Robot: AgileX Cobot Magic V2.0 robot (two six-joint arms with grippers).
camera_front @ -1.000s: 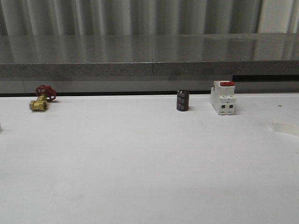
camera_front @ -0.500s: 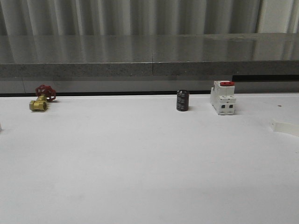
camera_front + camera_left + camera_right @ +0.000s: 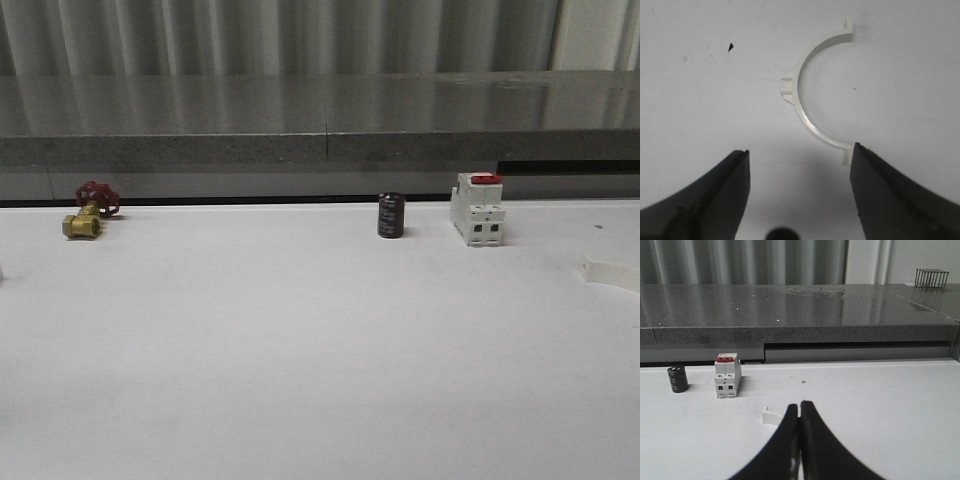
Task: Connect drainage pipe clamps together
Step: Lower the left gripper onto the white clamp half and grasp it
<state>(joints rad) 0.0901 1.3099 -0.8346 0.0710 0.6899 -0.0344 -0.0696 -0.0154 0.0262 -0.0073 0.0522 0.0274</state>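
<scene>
In the left wrist view, one white half-ring drainage pipe clamp [image 3: 799, 100] lies flat on the white table, small tabs at its ends and a lug on its outer side. My left gripper [image 3: 799, 151] hangs open above it, and one end tab sits just beside one fingertip [image 3: 860, 155]. The other clamp [image 3: 612, 272] lies at the table's right edge in the front view. In the right wrist view that clamp [image 3: 771, 416] is partly hidden behind my right gripper [image 3: 799, 403], which is shut with nothing in it.
Along the back of the table stand a brass valve with a red handwheel [image 3: 86, 213], a black cylinder [image 3: 391, 215] and a white switch with a red top [image 3: 477, 210]. A grey stone ledge [image 3: 320, 120] runs behind them.
</scene>
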